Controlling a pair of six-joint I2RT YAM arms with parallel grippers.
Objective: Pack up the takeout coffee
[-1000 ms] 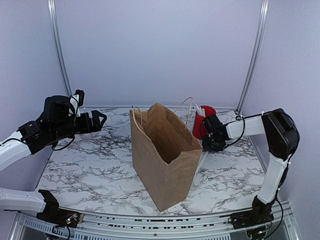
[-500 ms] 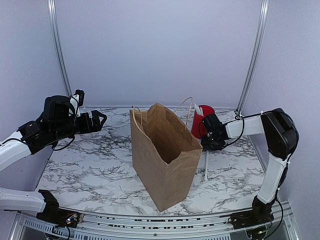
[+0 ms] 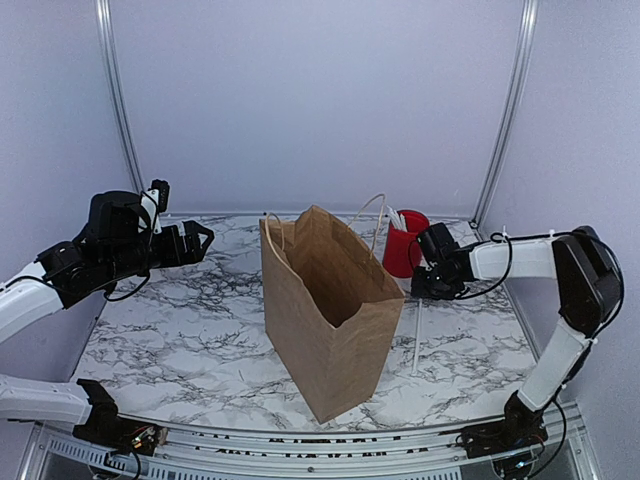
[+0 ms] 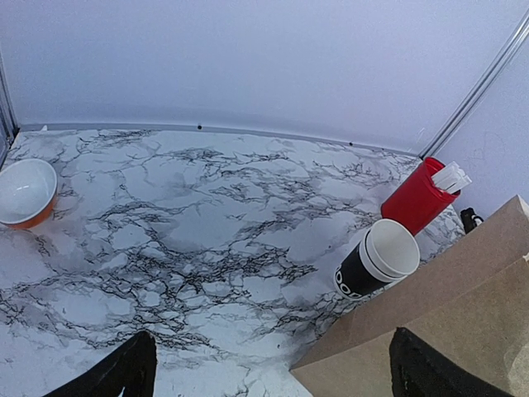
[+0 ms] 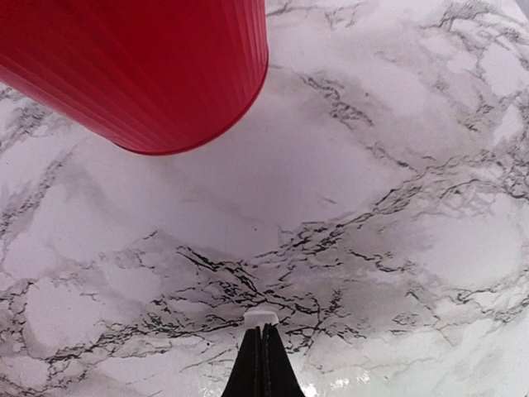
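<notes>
Top camera looks down from behind; all views share red cup (image 4: pixel 417 198).

The right gripper (image 5: pixel 261 329) is showing at the bottom edge, its two black fingers pressing tightly together, and a small white piece (image 5: pixel 261 315) is sitting pinched at their tips. Beyond them the ribbed red cup (image 5: pixel 157 66) is standing on the marble table (image 5: pixel 397 207), filling the upper left, apart from the fingers.
</notes>
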